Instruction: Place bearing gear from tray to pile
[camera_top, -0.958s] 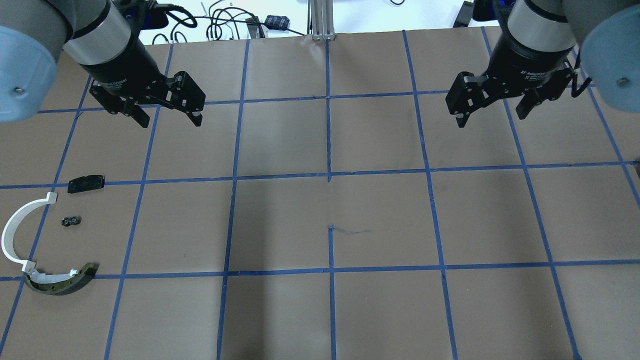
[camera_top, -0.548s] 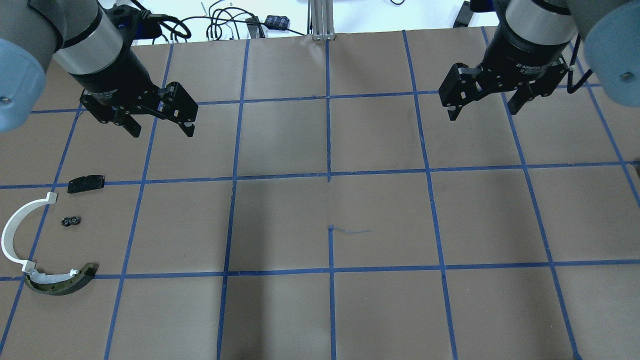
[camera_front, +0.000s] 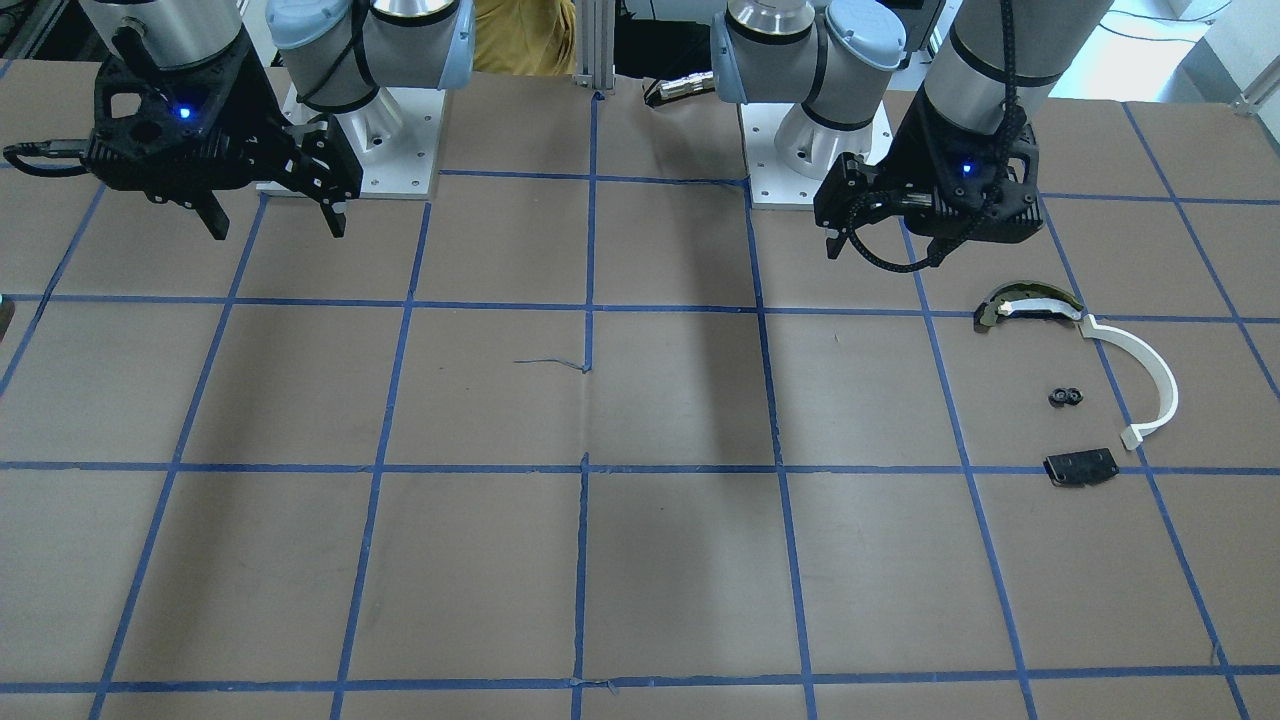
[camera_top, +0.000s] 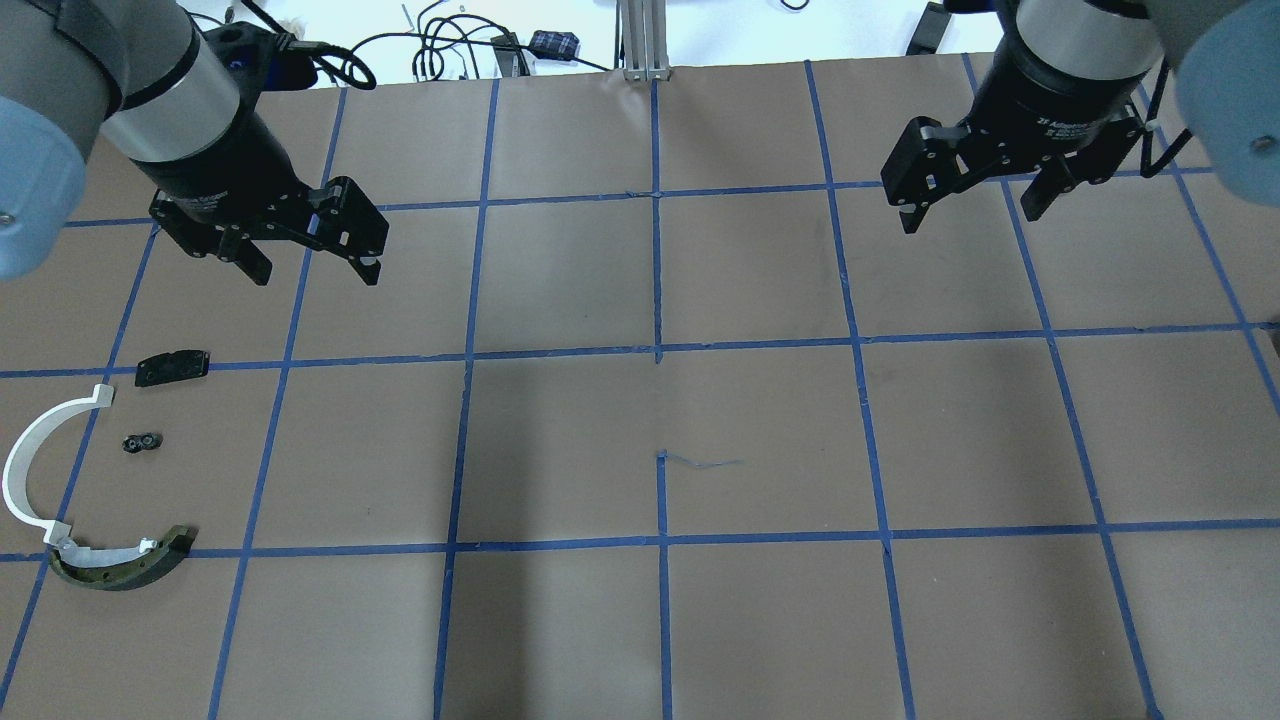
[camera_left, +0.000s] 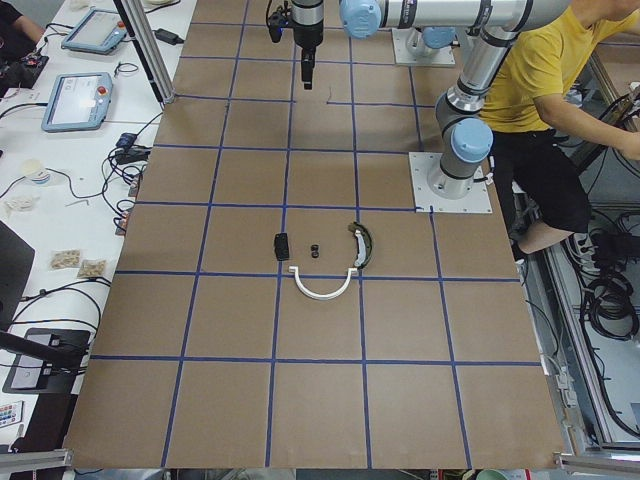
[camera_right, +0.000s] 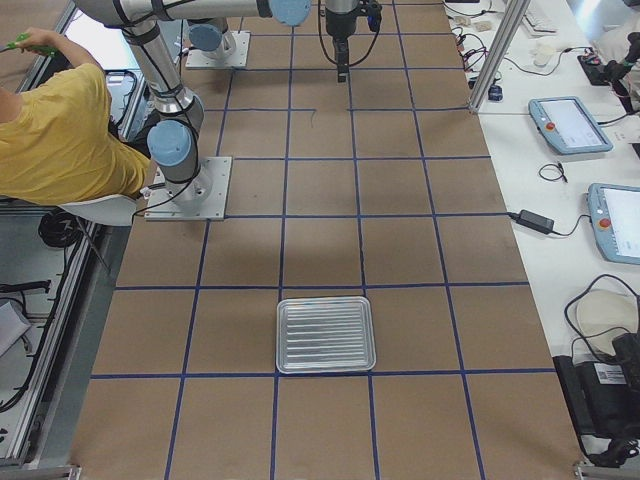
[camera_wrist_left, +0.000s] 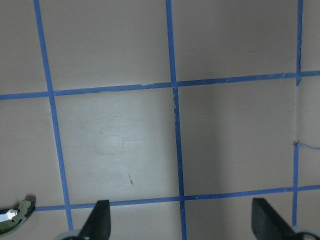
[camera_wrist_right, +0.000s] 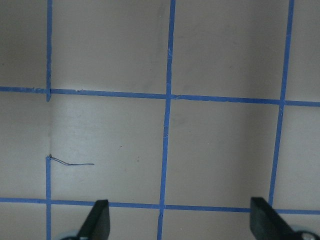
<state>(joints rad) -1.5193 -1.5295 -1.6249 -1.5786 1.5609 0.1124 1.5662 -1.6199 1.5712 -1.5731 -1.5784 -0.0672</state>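
Note:
The pile lies at the table's left end: a white curved strip (camera_top: 25, 470), a dark yellowish-metal curved piece (camera_top: 120, 568), a flat black plate (camera_top: 172, 367), and a small black bearing gear (camera_top: 143, 441) among them. The gear also shows in the front view (camera_front: 1066, 397). The silver tray (camera_right: 325, 335) at the table's right end looks empty. My left gripper (camera_top: 315, 272) is open and empty, above the table beyond the black plate. My right gripper (camera_top: 970, 218) is open and empty at the far right. Both wrist views show only wide-apart fingertips (camera_wrist_left: 97, 222) (camera_wrist_right: 97, 220) over bare paper, except for the end of the yellowish-metal curved piece at the left one's edge.
The table is brown paper with a blue tape grid (camera_top: 657, 350). Cables (camera_top: 440, 40) and a metal post (camera_top: 645, 40) stand beyond the far edge. A person in a yellow shirt (camera_left: 545, 70) is beside the robot's bases.
My left gripper has moved left and nearer, toward the black plate, and stays open. My right gripper has shifted slightly away. The pile has not moved.

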